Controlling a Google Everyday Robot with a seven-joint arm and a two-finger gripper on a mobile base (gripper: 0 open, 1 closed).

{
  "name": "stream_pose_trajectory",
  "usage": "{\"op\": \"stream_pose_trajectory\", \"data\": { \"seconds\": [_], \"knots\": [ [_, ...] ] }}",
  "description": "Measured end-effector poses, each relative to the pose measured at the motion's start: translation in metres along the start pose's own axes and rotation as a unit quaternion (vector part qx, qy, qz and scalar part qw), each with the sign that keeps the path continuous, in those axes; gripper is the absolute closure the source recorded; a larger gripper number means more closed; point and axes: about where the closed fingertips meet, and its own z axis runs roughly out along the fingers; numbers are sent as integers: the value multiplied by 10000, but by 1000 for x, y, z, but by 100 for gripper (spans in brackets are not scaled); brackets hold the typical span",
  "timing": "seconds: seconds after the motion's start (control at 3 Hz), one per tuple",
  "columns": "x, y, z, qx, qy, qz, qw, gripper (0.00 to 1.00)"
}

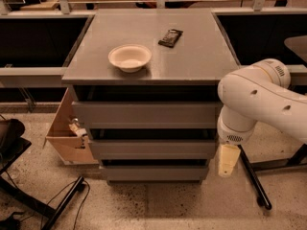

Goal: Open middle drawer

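The grey cabinet (148, 66) has three alike drawer fronts. The middle drawer (153, 149) is the second one; its flat grey front is closed, level with the ones above and below. My white arm (254, 99) reaches in from the right. My gripper (227, 161) hangs down from it, just off the right end of the middle drawer front, close to the cabinet's right side. I cannot see whether it touches the drawer.
A white bowl (129, 57) and a dark wrapped snack bar (171, 37) lie on the cabinet top. An open cardboard box (67, 131) stands at the cabinet's left. Black stand legs and cables lie on the floor at left (62, 202) and right (254, 181).
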Motion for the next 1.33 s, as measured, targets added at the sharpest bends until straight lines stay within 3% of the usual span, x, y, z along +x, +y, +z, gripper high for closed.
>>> {"op": "stream_pose_trajectory", "data": {
  "seconds": [0.33,0.67,1.33],
  "knots": [
    [-10,2,37,-74,-103,-137,9998,0],
    [-23,4,102,-152,-186,-321,9992,0],
    [-53,-16,197,-2,-365,-688,9970,0]
  ]
}}
